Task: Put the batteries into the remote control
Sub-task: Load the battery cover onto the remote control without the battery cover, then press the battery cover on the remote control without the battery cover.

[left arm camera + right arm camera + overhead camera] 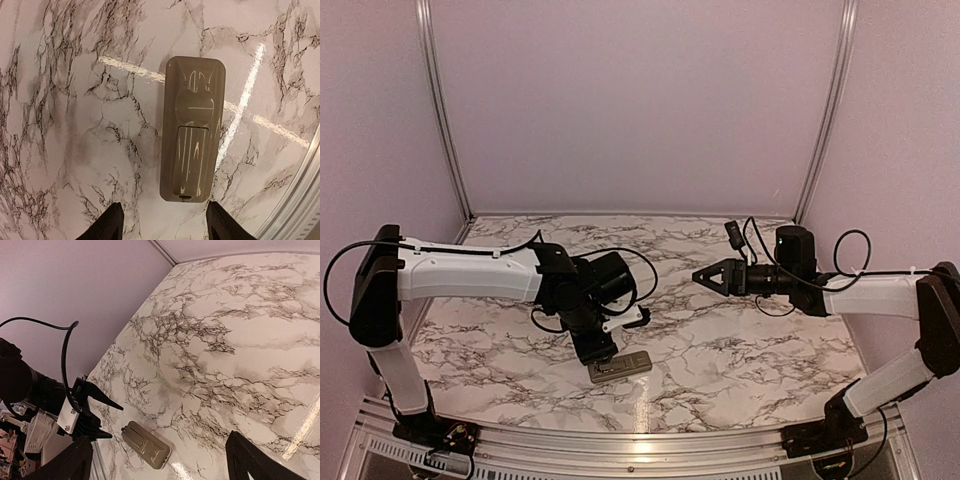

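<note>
The remote control point(620, 367) lies face down on the marble table near the front edge, greyish-tan back up and its cover off. My left gripper point(600, 350) hangs just above its near end, open, with nothing between the fingers point(162, 227). In the right wrist view the left gripper point(116, 422) stands just left of the remote, apart from it. My right gripper point(698, 274) floats high over the middle right of the table, open and empty point(159, 436). The batteries are out of view.
An aluminium rail point(640, 440) runs along the table's front edge, close to the remote point(305, 200). Purple walls point(640, 100) close the back and sides. A black cable point(65, 355) loops over the left wrist.
</note>
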Controlling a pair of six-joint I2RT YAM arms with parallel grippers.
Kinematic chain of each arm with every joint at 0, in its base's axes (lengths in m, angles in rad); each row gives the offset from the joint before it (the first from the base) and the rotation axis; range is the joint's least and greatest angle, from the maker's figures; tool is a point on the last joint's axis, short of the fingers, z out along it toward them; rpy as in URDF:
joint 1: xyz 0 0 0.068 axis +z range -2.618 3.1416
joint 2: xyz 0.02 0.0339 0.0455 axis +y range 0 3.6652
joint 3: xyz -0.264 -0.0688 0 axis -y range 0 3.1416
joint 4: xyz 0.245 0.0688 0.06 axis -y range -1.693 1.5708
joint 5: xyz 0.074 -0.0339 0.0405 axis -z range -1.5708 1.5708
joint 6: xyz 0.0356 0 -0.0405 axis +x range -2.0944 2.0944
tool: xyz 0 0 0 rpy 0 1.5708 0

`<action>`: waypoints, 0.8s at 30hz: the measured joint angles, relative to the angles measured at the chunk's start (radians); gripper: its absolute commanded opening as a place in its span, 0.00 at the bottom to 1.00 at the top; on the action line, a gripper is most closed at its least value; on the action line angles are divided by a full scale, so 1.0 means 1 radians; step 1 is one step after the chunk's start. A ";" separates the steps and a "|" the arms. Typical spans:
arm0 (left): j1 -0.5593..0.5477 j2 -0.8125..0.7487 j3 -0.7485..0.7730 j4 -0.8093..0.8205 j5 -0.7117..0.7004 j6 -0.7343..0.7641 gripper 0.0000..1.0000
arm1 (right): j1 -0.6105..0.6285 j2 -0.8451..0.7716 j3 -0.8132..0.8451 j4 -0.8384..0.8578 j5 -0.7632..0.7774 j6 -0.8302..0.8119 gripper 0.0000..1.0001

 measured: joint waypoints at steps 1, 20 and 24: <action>0.011 -0.015 0.000 0.003 0.003 -0.003 0.51 | 0.000 0.000 0.000 0.002 -0.001 0.003 0.90; 0.063 -0.008 -0.013 0.038 0.000 -0.024 0.43 | 0.000 0.001 -0.004 0.010 -0.005 0.011 0.90; 0.061 0.010 -0.019 0.042 0.008 -0.024 0.42 | 0.000 0.007 -0.004 0.010 -0.005 0.011 0.90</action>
